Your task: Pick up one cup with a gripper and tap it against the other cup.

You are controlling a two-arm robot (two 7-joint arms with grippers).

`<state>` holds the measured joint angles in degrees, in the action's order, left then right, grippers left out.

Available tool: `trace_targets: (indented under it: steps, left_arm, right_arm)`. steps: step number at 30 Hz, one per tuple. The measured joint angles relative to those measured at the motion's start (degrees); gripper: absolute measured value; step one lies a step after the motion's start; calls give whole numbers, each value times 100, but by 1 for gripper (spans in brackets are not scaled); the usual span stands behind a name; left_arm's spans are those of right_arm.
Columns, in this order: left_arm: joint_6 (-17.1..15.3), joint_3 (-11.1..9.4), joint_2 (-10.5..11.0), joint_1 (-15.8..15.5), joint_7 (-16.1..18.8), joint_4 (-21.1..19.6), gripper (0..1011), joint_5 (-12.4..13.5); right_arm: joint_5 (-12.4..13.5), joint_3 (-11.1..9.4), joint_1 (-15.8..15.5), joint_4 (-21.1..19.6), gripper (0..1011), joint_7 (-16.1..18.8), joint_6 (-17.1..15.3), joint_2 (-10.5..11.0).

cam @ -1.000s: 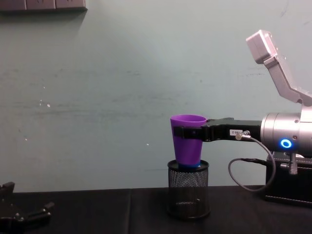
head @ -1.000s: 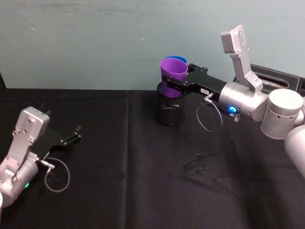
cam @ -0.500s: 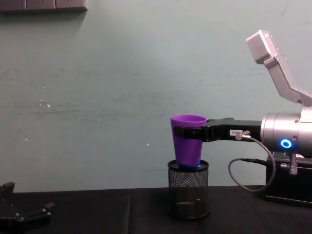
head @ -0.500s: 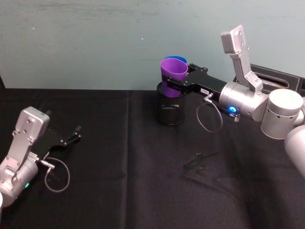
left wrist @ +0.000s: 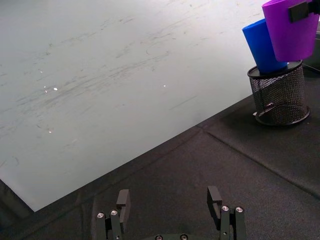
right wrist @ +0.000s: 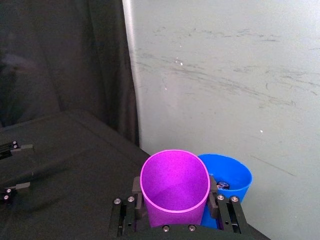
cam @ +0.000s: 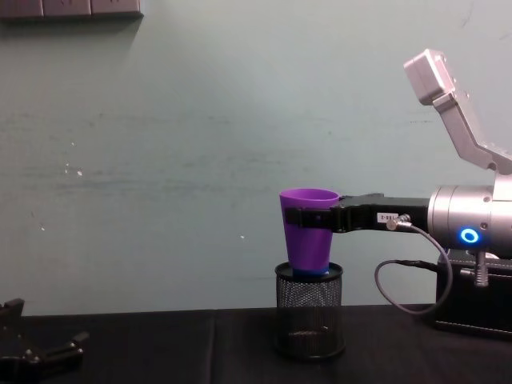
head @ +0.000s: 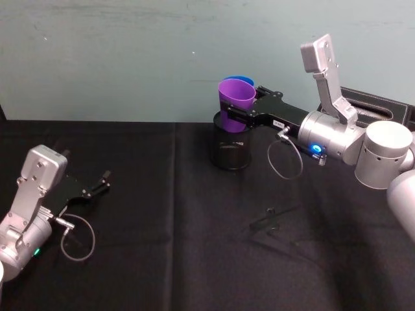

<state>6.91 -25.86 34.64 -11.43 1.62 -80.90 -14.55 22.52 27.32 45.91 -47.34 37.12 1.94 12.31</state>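
Over a mesh holder [head: 232,150], right gripper [cam: 309,217] jaws clench the purple cup [head: 235,95] (blue cup [left wrist: 261,45] just beside). Left gripper [left wrist: 169,195] jaws stand parted.

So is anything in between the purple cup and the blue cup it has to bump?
Nothing visible. The right gripper holds the purple cup right beside the blue cup, which stands on the black mesh holder. Whether they touch, I cannot tell. The left gripper rests open, far off to the side.
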Motion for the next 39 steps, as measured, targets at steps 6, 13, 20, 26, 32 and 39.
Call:
trace_targets:
  steps: [6,13,20,26,32,39]
  left_arm:
    - [0,0,0,0,0,0,1011,0]
    - [0,0,0,0,0,0,1011,0]
    - [0,0,0,0,0,0,1011,0]
    - [0,0,0,0,0,0,1011,0]
    - [0,0,0,0,0,0,1012,0]
    - [0,0,0,0,0,0,1011,0]
  right_arm:
    - [0,0,0,0,726,0,0,0]
    - [0,0,0,0,726,0,0,0]
    - [0,0,0,0,726,0,0,0]
    - [0,0,0,0,726,0,0,0]
    - [0,0,0,0,726,0,0,0]
    - [15,-2,-41,-39,726,106,47,10]
